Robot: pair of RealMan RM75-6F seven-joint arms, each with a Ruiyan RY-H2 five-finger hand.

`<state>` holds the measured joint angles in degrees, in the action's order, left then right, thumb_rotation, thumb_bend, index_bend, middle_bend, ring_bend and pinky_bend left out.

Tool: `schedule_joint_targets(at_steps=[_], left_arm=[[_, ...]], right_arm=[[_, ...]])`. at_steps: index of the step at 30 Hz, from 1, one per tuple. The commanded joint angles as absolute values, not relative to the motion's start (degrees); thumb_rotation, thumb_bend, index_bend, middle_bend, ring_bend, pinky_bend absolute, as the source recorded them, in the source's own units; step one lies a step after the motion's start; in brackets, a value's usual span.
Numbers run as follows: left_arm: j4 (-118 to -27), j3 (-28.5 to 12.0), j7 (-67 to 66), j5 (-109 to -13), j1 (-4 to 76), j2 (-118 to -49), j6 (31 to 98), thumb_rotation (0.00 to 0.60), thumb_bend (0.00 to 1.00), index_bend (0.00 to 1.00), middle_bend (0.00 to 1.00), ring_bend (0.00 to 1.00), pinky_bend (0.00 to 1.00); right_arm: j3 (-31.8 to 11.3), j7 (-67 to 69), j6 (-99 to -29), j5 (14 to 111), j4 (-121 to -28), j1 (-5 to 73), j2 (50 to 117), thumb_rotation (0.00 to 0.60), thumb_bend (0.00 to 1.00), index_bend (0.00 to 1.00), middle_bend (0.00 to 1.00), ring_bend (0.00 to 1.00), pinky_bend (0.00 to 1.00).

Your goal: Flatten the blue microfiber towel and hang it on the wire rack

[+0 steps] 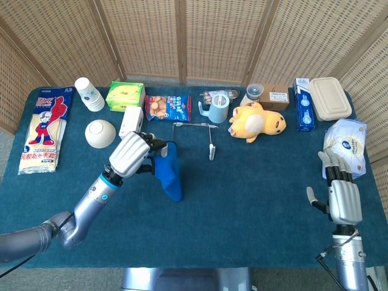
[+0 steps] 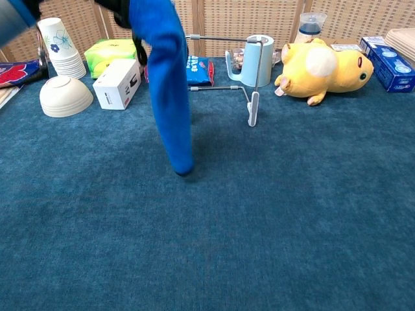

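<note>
Left hand (image 1: pixel 129 154) holds blue towel (image 2: pixel 167 84) hanging; bowl (image 2: pixel 65 95) upside down.

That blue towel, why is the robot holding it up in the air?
The robot's left hand grips the blue towel by one end and holds it up so it hangs down, just in front of the wire rack. It is not on the rack yet. The right hand is held open above the table's right side, holding nothing.

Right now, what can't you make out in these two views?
- Left robot hand: chest view cuts it off at the top edge.
- Wire rack: the hanging blue towel hides its left leg in both views.
- Right robot hand: outside the chest view.
- Snack packet print: too small.
</note>
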<state>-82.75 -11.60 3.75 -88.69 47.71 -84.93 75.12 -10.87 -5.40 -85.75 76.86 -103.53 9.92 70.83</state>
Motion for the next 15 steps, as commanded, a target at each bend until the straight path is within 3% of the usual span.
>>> schedule_joint_targets(at_steps=[1, 8, 15], left_arm=[[-87.2, -14.8, -0.2, -85.0, 48.8, -82.0, 72.2, 0.6, 0.49, 0.73, 0.75, 0.68, 0.83], [-92.6, -19.1, -6.9, -77.4, 50.1, -80.7, 68.9, 0.6, 0.49, 0.73, 0.74, 0.68, 0.83], [-92.1, -21.8, -10.3, -72.4, 52.3, -81.6, 66.5, 0.6, 0.49, 0.73, 0.74, 0.68, 0.83]], right_arm=[[-10.8, -4.5, -85.5, 77.0, -102.9, 9.8, 71.1, 0.6, 0.34, 0.0, 0.0, 0.0, 0.0], [-10.4, -1.3, -85.0, 76.8, -101.0, 9.3, 71.4, 0.6, 0.34, 0.0, 0.0, 0.0, 0.0], [-10.3, 0.3, -85.1, 77.0, -99.8, 8.7, 71.3, 0.6, 0.33, 0.0, 0.0, 0.0, 0.0]])
